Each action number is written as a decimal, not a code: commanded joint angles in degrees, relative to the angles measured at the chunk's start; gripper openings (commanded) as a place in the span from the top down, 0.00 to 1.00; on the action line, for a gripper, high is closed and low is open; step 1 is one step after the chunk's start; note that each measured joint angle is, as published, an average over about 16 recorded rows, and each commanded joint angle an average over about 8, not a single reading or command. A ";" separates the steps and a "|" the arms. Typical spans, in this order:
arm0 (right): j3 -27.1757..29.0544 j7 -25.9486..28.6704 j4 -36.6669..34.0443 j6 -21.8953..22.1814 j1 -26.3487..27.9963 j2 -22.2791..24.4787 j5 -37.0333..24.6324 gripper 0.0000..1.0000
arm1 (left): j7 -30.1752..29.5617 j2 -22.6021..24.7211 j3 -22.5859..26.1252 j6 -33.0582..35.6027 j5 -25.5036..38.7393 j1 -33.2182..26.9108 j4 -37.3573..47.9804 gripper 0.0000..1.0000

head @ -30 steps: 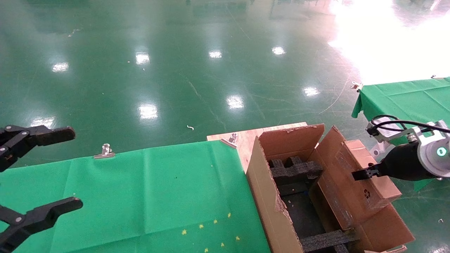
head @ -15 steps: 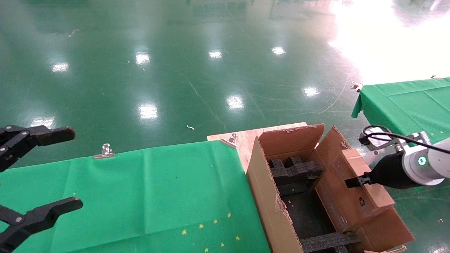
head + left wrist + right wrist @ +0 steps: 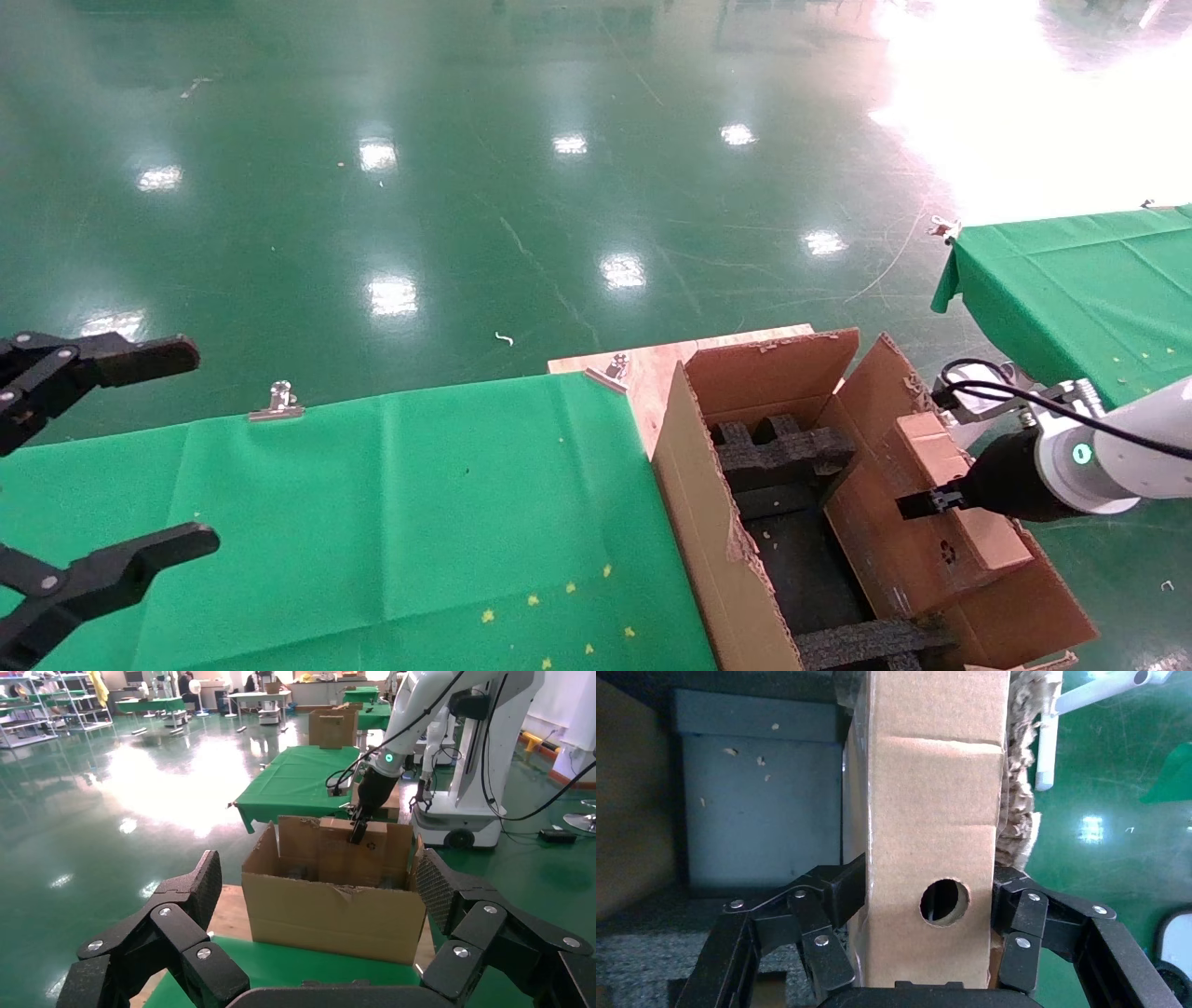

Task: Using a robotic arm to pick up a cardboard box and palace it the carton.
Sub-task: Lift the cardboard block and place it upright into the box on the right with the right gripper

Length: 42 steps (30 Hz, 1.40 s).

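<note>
While the left gripper (image 3: 140, 447) hangs idle over the green cloth surface (image 3: 419, 503) with its fingers (image 3: 183, 903) spread wide and holding nothing, the robotic arm (image 3: 1117, 457) on the right works at the carton (image 3: 717, 540). Its right gripper (image 3: 926, 896) has both fingers (image 3: 835, 888) pressed on the two sides of the cardboard box (image 3: 959, 503), one on each side of a face with a round hole (image 3: 944, 900). This small box sits tilted at the right side of the carton, against the right flap (image 3: 885, 391), above the black foam inserts (image 3: 782, 452). A metal clip (image 3: 277, 401) holds the cloth at the far edge
</note>
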 commanded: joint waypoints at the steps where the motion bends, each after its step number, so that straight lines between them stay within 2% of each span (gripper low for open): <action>1: -0.23 0.34 -0.35 0.79 -0.80 -0.42 -0.22 1.00 | 0.00 0.00 0.00 0.00 0.00 0.00 0.00 0.00; 12: -1.26 -0.29 -4.41 4.53 -5.34 -3.93 0.03 1.00 | 0.00 0.00 0.00 0.00 0.00 0.00 0.00 0.00; 27: -1.95 -3.92 -12.06 8.26 -11.15 -8.85 2.90 1.00 | 0.00 0.00 0.00 0.00 0.00 0.00 0.00 0.00; 42: -1.72 -8.85 -18.74 9.28 -15.78 -12.77 7.84 1.00 | 0.00 0.00 0.00 0.00 0.00 0.00 0.00 0.00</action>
